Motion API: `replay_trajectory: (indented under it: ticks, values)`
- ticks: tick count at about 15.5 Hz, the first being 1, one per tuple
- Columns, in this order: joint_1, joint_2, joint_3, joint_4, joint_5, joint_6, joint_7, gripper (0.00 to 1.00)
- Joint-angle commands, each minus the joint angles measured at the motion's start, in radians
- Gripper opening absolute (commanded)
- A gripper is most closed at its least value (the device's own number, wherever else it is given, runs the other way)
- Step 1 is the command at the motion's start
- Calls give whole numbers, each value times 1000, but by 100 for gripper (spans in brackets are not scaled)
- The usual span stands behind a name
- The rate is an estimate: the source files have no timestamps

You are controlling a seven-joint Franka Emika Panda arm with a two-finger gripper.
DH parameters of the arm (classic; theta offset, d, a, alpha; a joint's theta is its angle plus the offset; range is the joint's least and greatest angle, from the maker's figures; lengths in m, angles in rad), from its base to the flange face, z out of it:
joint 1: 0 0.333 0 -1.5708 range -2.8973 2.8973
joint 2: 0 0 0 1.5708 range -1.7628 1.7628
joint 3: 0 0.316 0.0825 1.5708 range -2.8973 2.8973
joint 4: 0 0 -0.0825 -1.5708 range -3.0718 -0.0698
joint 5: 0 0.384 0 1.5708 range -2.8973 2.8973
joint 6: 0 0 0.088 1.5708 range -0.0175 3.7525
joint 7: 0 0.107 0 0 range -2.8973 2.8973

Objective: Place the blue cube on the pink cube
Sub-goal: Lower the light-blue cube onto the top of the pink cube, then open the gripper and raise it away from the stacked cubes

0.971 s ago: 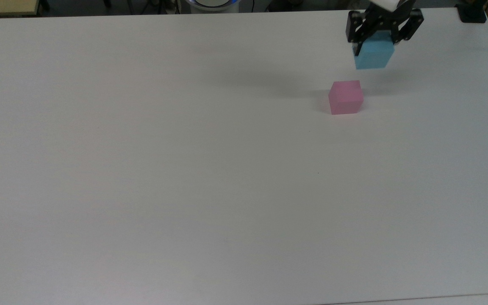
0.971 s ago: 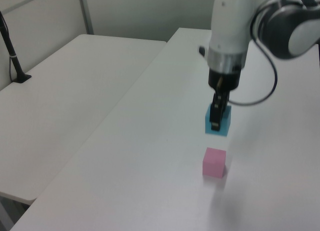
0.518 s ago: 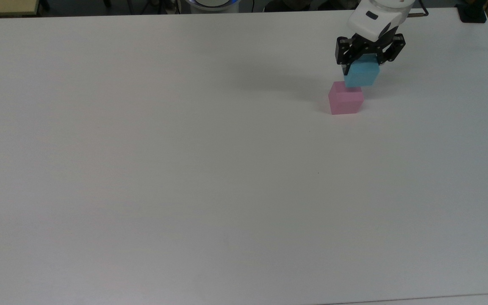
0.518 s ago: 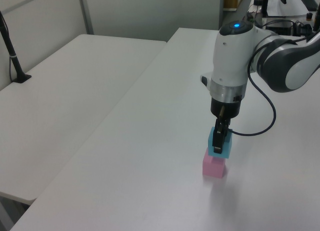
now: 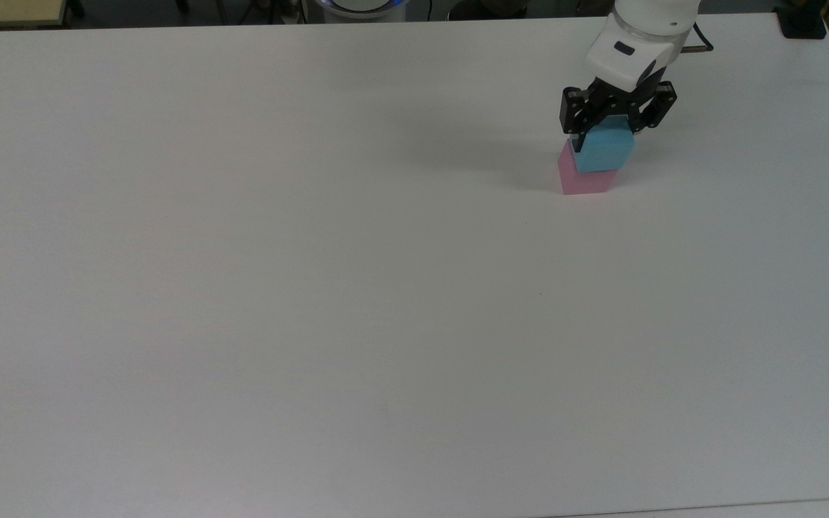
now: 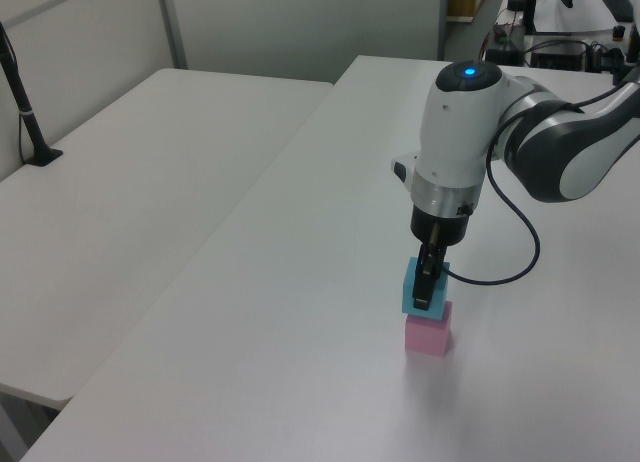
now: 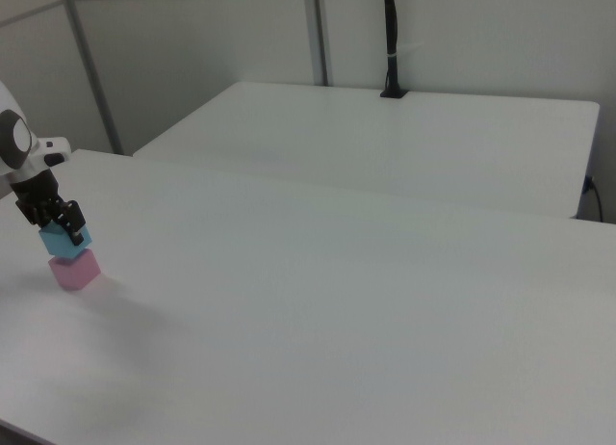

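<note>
two cubes now stacked, blue cube (image 5: pixel 604 151) lowered onto pink cube (image 5: pixel 584 181), end effector (image 5: pixel 610 129) still clamped on it

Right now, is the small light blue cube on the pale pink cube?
On: the small light blue cube sits atop the pale pink cube, gripper shut on it.
</note>
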Motion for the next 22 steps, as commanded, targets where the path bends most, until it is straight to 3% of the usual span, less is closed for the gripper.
replay_trajectory:
  ticks: [1,3,5,6,14,18,22]
  values:
    - [4,-16,-3,-39,-20,32,9,26]
    - [5,-17,-3,-47,-20,32,10,40]
    - [5,-17,-3,-50,-20,34,16,65]
    - [5,-17,-3,-50,-20,32,18,99]
    - [4,-34,-3,-36,-16,-23,19,100]
    - [10,-79,-3,23,-5,-144,10,100]
    - [16,-126,-2,147,21,-326,3,100]
